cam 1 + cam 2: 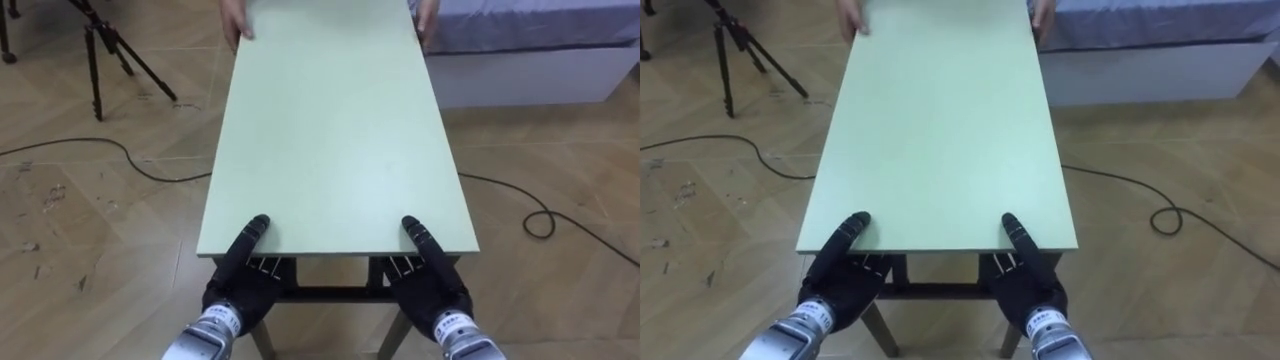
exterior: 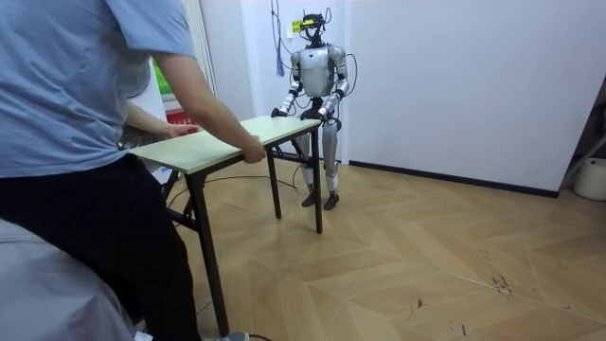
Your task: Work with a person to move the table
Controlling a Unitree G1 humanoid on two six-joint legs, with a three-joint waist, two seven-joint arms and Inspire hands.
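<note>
Desk [image 1: 335, 130] ahead, running 12 to 6. My left hand [image 1: 243, 275] pinches near edge at 7, right hand [image 1: 432, 278] at 5: thumbs on top, fingers under. Person's hands [image 1: 233, 25] grip 12 end. Judge top stiff, smooth, slippery, fairly heavy; hold near corners, keep level.

White printed labels show on both my wrists, and a yellow label at my head. The tabletop [image 1: 330, 130] is a plain pale green surface. At the far left of the room view, behind the arm of the person [image 2: 76, 95], stands a red and green panel [image 2: 170, 106]; it is too small to tell whether it carries any print.
</note>
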